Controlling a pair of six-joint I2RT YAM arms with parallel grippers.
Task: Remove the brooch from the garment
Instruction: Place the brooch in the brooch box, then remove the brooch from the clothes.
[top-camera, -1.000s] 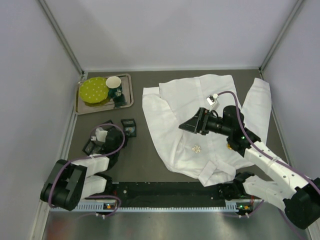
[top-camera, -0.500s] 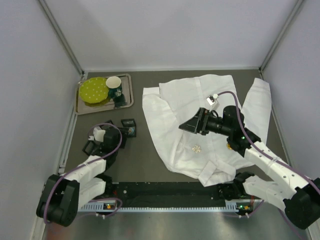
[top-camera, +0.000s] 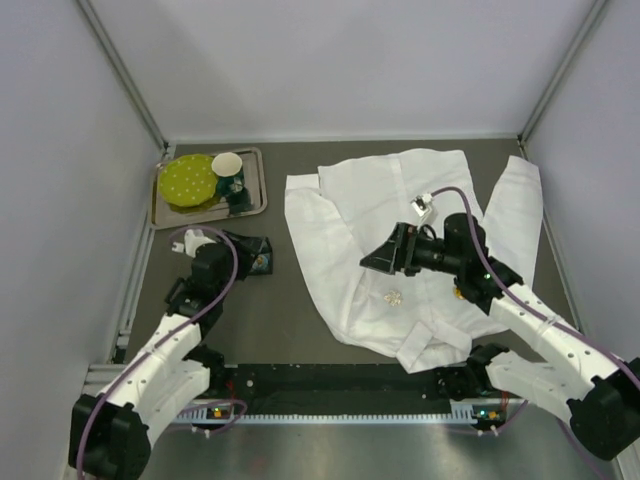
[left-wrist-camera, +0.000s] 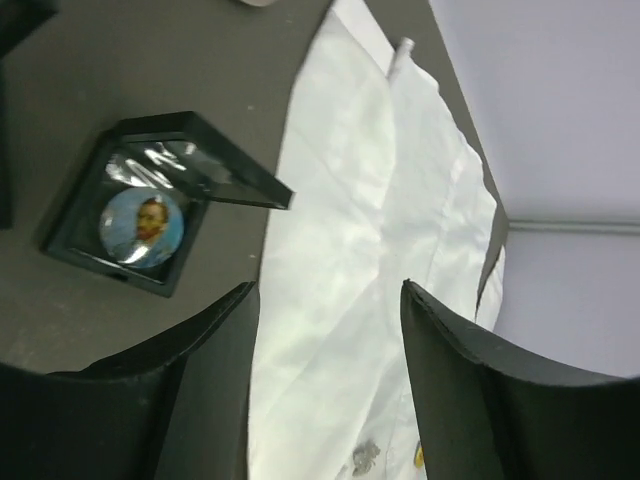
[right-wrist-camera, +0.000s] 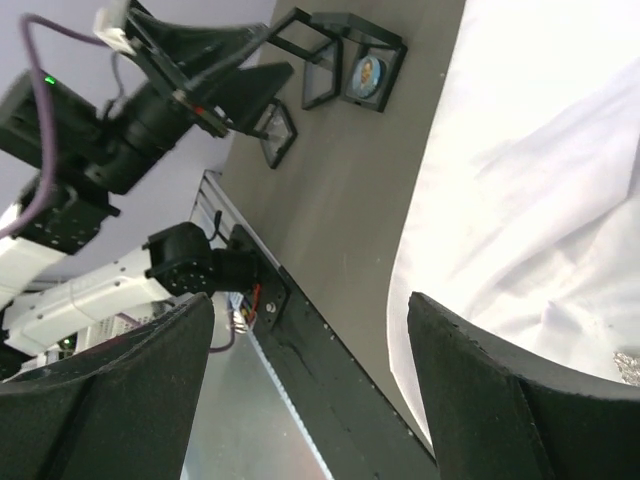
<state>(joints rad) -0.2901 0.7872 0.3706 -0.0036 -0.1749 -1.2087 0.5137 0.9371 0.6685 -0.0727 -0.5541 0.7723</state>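
So the garment (top-camera: 400, 230) is laid out by the table's (top-camera: 295, 315) right edge, with the brooch (top-camera: 393, 297) seen on it. The left gripper (left-wrist-camera: 328, 290) and right gripper (right-wrist-camera: 310, 300) are both held wide, nothing gripped.

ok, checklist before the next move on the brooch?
1. Brooch on shirt, in view: ok.
2. Right jaws open, empty: ok.
3. Right jaws lined up on brooch: not ok, it sits at the edge of the right wrist view, outside them.
4. Left jaws open, empty: ok.
5. Left jaws steadying the cloth: not ok, they hover by the black case, off the shirt.
6. Brooch's clasp open or shut: cannot tell.
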